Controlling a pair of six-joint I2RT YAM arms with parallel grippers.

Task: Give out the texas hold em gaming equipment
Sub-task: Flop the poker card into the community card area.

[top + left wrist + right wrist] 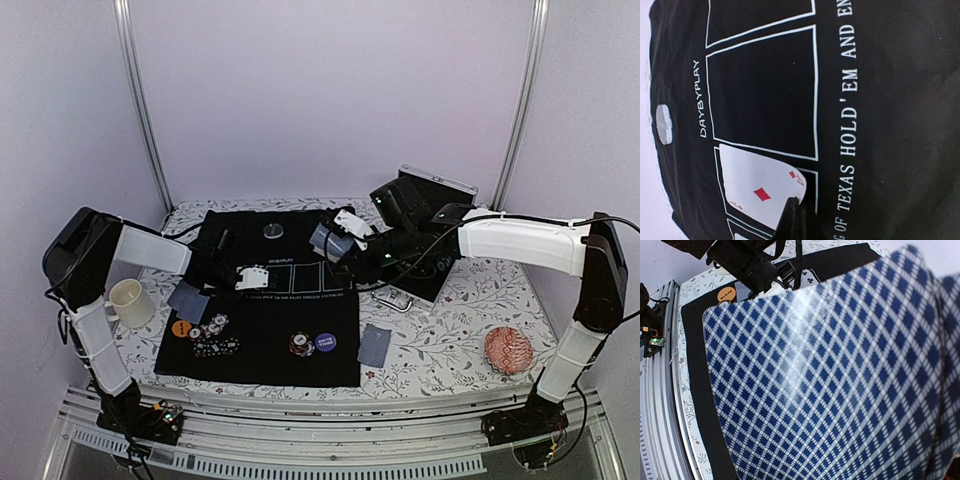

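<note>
Lavender walls (330,90) surround floral table (440,345), black mat (270,320), chips (301,344).

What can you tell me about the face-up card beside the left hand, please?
The card is an ace of diamonds: white, glossy face, one red diamond in the middle, small red A marks at opposite corners. It lies face up on the black mat, skewed across a white outline printed on it. The left hand is shut with its dark fingertips at one edge; whether they pinch or only press it is unclear.
</note>
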